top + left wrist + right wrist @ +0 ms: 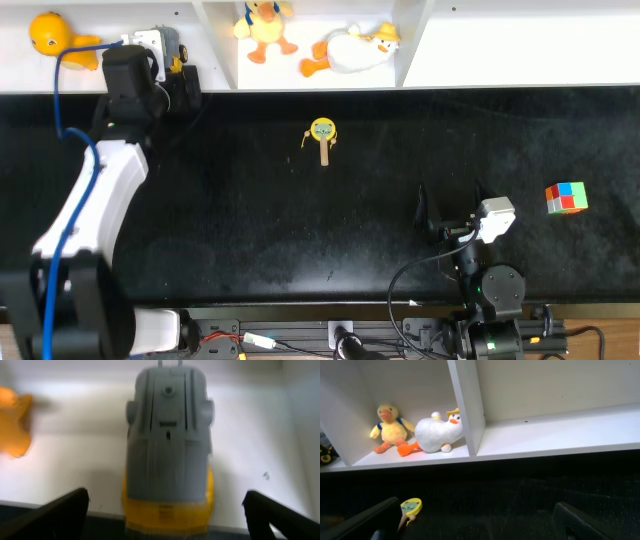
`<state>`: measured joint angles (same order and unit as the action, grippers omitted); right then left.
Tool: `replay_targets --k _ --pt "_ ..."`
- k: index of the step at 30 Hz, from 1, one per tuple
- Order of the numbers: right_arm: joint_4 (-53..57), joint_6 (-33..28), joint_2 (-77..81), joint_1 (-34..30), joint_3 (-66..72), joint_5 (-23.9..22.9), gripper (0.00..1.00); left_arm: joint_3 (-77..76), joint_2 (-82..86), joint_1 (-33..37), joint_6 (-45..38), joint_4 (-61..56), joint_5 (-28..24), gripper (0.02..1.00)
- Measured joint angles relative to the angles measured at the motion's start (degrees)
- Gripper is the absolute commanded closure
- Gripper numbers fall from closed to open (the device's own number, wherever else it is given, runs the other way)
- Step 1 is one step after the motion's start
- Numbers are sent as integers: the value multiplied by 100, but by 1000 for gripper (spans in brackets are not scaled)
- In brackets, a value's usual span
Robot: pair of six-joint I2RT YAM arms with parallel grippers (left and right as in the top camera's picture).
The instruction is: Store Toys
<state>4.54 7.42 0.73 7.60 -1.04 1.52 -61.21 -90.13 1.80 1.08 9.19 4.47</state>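
Observation:
A grey and yellow toy truck (pixel 167 450) stands in the left shelf compartment, also seen from above (pixel 160 44). My left gripper (pixel 166 497) is open at the compartment's mouth, its fingers wide on either side of the truck's yellow end without touching it. An orange duck (pixel 48 35) sits to the truck's left. A yellow rattle (pixel 323 135) lies on the black table. At the table's right lies a colour cube (pixel 566 198). My right gripper (pixel 450 207) hangs open over the near right of the table, nothing between its fingers.
The white shelf (pixel 520 60) runs along the table's far edge. Its middle compartment holds a yellow duck plush (pixel 390 427) and a white goose plush (pixel 437 432). A divider wall (pixel 467 405) separates it from the bare right compartment.

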Motion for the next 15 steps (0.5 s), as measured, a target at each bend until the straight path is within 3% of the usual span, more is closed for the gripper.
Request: replay_targets --k 15 --pt "0 0 0 0 0 0 5 -105 3615 -365 199 4260 -15 20"
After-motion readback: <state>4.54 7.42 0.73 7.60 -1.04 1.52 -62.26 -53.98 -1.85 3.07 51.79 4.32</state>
